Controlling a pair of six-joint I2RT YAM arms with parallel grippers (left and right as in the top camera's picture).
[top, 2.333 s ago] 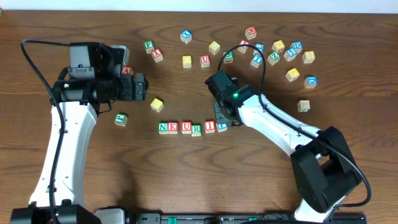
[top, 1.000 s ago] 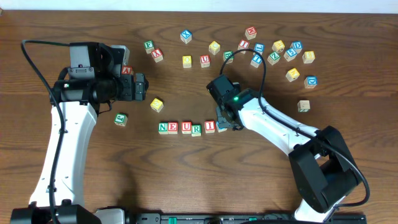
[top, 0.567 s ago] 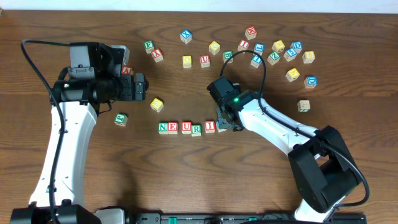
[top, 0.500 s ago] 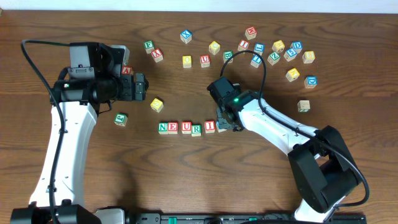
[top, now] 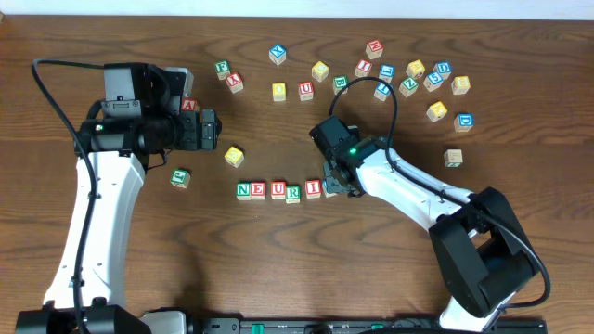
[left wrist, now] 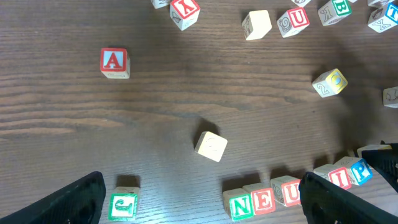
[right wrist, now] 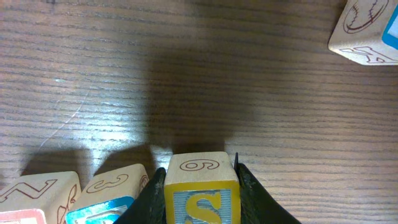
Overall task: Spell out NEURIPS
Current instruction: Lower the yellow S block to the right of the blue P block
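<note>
Dark wood-grain worktop carries a line of letter cubes and a loose scatter of others. The blue P cube ends the line: leading up to it, in order, stand the green N, red E, red U, green R and red I, the I just beside the P.

On the P cube's other side, the right pincer is clenched on the yellowish S cube, one finger pressed to each side face. One of those fingers sits between the S and the P, so the two cubes are close but apart. I cannot tell whether the S rests on the wood.

The left pincer hangs well apart from the P cube, spread wide and grasping nothing. Below it lie a red A cube and a yellow letter cube.
</note>
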